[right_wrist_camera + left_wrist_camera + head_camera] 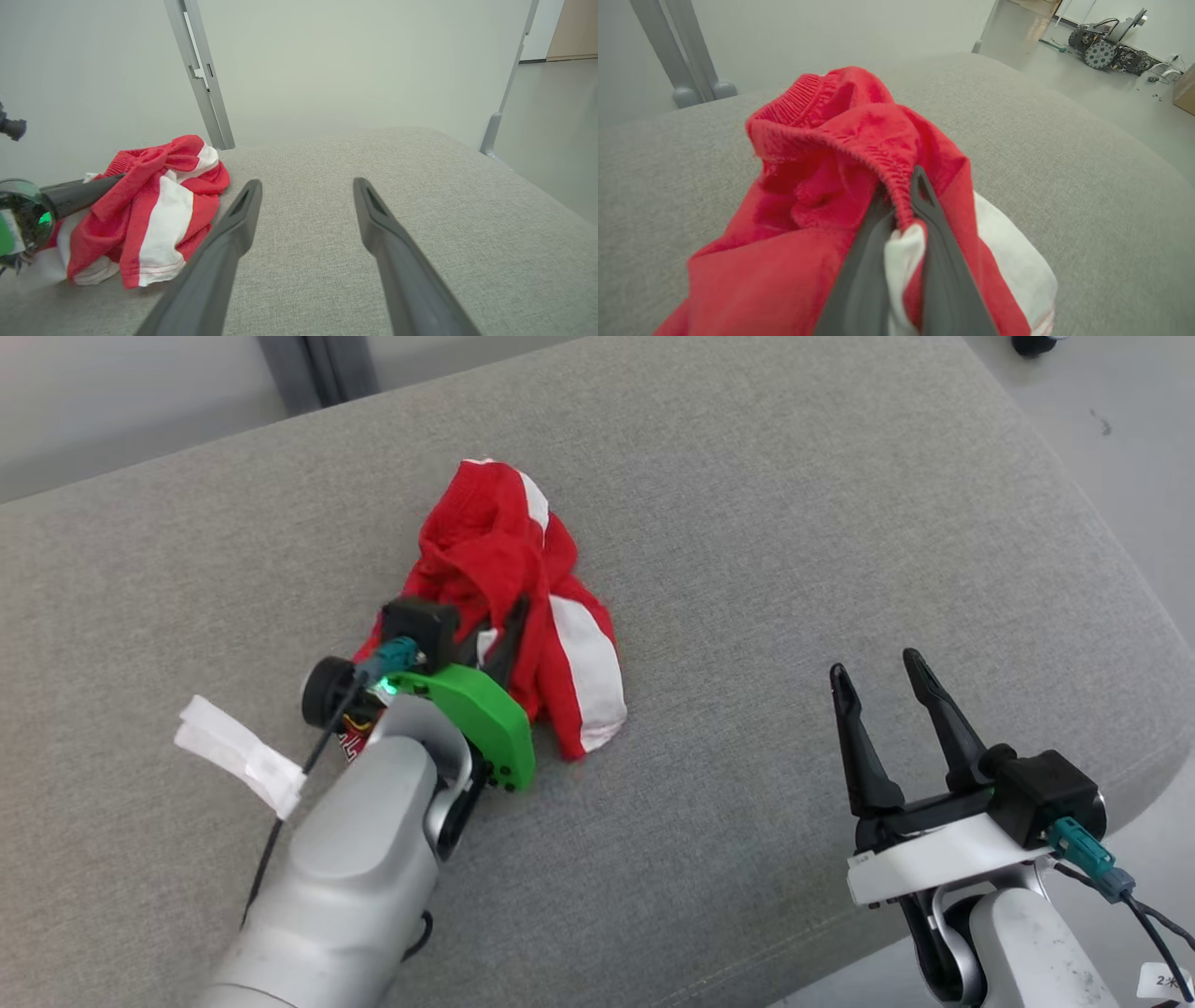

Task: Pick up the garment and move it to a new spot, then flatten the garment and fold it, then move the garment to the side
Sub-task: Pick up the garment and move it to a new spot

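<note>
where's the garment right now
In the head view the garment lies bunched left of centre on the grey cushion, pinched by the left gripper; the open right gripper stands apart to its right.

left gripper clamped tight, right gripper spread wide apart.

We see a red garment with broad white bands, its elastic edge ribbed red, on a flecked grey woven cushion. The left gripper is dark grey, backed by a bright green plate. The right gripper is black over a white plate. The left forearm is silver-grey and its connector teal.
</note>
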Tool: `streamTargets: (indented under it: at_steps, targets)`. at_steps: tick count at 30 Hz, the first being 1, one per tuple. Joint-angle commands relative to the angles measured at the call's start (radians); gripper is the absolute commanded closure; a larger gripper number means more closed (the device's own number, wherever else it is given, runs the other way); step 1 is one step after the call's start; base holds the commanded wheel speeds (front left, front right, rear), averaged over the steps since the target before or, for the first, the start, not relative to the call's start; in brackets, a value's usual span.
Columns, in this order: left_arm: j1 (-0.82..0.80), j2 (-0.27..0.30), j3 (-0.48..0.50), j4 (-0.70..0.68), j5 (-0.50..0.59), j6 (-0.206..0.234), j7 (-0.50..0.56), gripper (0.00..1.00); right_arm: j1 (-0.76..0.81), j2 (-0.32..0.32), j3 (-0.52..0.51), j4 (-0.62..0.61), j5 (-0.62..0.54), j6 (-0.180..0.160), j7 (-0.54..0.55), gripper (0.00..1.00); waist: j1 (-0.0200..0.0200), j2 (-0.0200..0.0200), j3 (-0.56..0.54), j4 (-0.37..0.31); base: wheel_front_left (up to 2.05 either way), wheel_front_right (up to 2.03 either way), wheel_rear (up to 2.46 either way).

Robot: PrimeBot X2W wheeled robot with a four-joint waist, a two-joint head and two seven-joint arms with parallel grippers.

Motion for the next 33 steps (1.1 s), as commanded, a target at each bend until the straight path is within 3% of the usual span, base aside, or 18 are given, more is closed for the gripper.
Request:
streamTargets:
  at_steps: [1, 3, 8, 13, 19, 27, 33]
  targets:
    - [0.02, 0.002, -0.031, -0.006, -0.023, 0.006, -0.01, 1.0, -0.005, 0.0, -0.007, -0.002, -0.003, 0.0, -0.003, 0.0, 0.0, -0.0001, 0.03, -0.024, 0.0, 0.0, 0.0]
    - [0.034, 0.003, -0.079, -0.02, -0.064, 0.01, -0.016, 0.0, -0.003, 0.0, -0.01, 0.005, -0.008, 0.0, -0.003, 0.0, 0.0, -0.0001, 0.024, -0.01, 0.0, 0.0, 0.0]
    - [0.037, 0.002, -0.182, -0.096, -0.152, 0.039, -0.045, 0.0, 0.019, -0.001, 0.001, 0.014, -0.018, 0.0, -0.003, 0.0, 0.0, -0.0001, -0.021, 0.046, 0.0, 0.0, 0.0]
    - [0.046, 0.002, -0.198, -0.187, -0.175, 0.082, -0.061, 0.0, 0.045, -0.001, 0.004, 0.021, -0.03, 0.0, -0.003, 0.0, 0.0, -0.0001, -0.096, 0.115, 0.0, 0.0, 0.0]
    - [0.139, 0.044, -0.07, -0.337, -0.027, 0.157, -0.059, 0.0, 0.082, -0.001, -0.014, 0.023, -0.045, 0.0, -0.003, 0.0, 0.0, -0.0001, -0.172, 0.194, 0.0, 0.0, 0.0]
    - [0.389, 0.119, 0.161, -0.485, 0.096, 0.181, -0.059, 0.0, 0.124, -0.001, -0.027, 0.025, -0.052, 0.0, -0.003, 0.0, 0.0, -0.0001, -0.244, 0.245, 0.0, 0.0, 0.0]
    - [0.605, 0.104, 0.324, -0.596, 0.18, 0.171, -0.06, 0.0, 0.163, -0.001, -0.053, 0.019, -0.055, 0.0, -0.003, 0.0, 0.0, -0.0001, -0.282, 0.264, 0.0, 0.0, 0.0]
